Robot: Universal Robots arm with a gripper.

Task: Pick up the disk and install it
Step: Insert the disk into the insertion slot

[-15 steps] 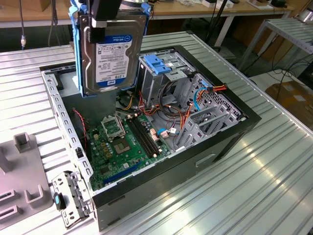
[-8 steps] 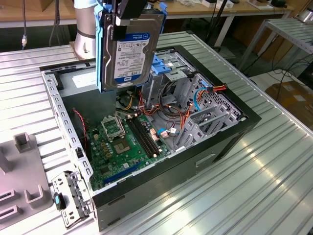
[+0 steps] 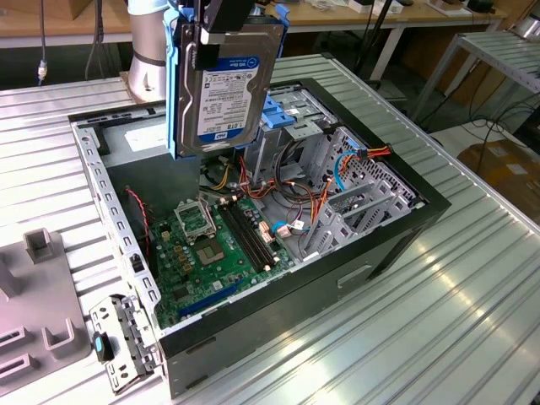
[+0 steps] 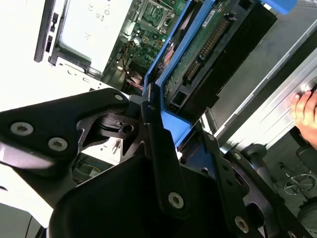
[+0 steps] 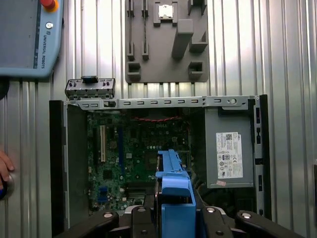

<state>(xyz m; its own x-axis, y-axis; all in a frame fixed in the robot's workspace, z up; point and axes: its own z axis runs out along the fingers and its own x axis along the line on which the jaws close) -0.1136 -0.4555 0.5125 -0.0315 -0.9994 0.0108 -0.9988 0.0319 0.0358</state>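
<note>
The disk (image 3: 229,89), clamped by fingers (image 4: 161,158), hangs over the case (image 3: 295,314) on a ribbed table (image 3: 447,321).

Arm (image 3: 148,51) stands pretty much upright near the top of the exterior view, with its silver-grey link running off the frame. Gripper (image 3: 221,25) points straight down, and in the second wrist view its black fingers (image 4: 161,153) are pinched tight on the disk (image 3: 228,84), which hangs on edge underneath.
</note>
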